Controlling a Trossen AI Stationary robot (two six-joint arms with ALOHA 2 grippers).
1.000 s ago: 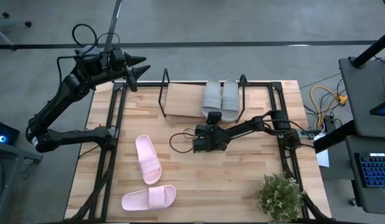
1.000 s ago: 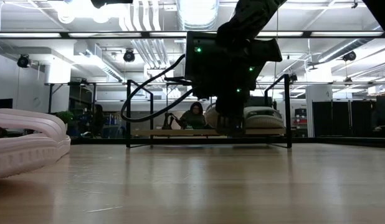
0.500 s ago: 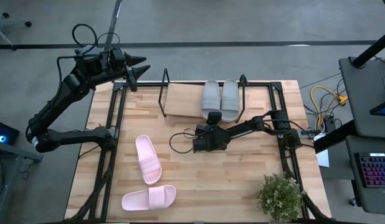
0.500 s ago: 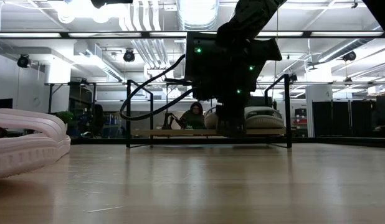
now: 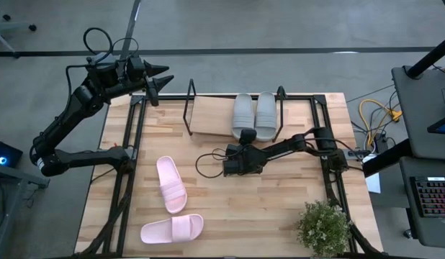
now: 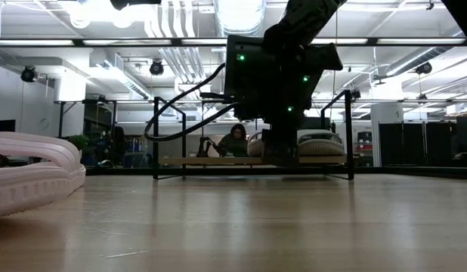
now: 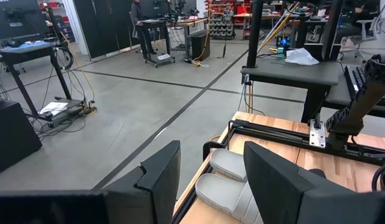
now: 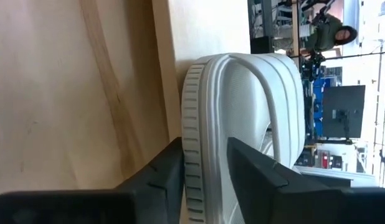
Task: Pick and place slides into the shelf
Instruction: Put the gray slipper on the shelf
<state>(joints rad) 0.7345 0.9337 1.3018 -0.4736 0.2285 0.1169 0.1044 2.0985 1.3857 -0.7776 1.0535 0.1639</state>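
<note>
Two light grey slides (image 5: 255,114) lie side by side on the shelf (image 5: 212,115) at the table's far side, toes toward the near edge. My right gripper (image 5: 245,135) reaches level from the right to the near end of the left grey slide (image 8: 242,106) and is opening there. Two pale pink slides (image 5: 171,184) (image 5: 173,228) lie flat on the table's near left. My left gripper (image 5: 162,83) is open and hovers above the table's far left corner, holding nothing. My right gripper is opening at the near end of the left grey slide's sole (image 8: 202,168), one finger by the ribbed underside edge and one over the footbed. It comes level from the table's near side. The slide lies flat on the shelf board.
The shelf's black uprights (image 5: 190,108) stand beside a bare stretch of board left of the grey slides. A potted plant (image 5: 323,226) stands at the table's near right corner. A black cable (image 5: 208,160) loops from the right wrist. A person (image 6: 237,140) sits far behind the table.
</note>
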